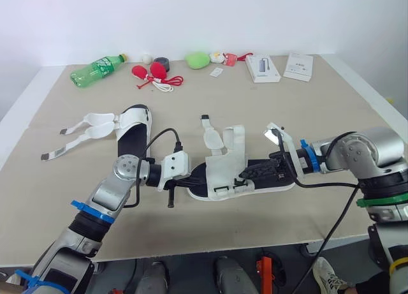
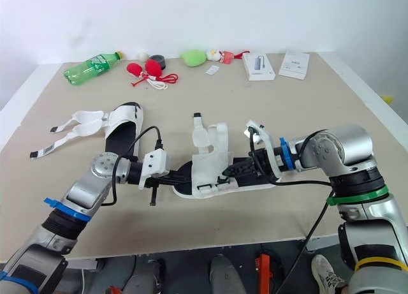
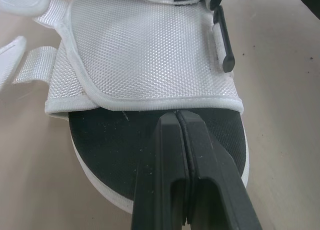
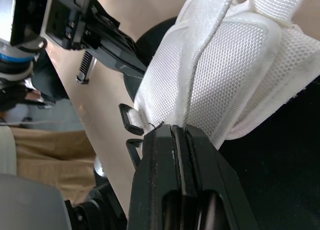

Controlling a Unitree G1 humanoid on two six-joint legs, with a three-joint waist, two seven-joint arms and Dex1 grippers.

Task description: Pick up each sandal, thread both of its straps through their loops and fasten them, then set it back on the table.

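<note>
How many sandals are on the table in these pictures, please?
2. The left sandal lies on the left part of the table, straps loose; the middle sandal is nearer the front edge. None seems hidden.

White-and-black sandal [image 1: 227, 163] on our beige worktop [image 1: 331, 115].
We note white woven mesh [image 3: 145, 50], black footbed [image 3: 107, 150], a green bottle [image 1: 95, 69].

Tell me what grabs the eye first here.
Both arms meet on the middle sandal at table centre: the left tool is shut over its black sole, the right tool pinches its white upper. To the robot's left lies a second sandal, straps splayed loose.
</note>
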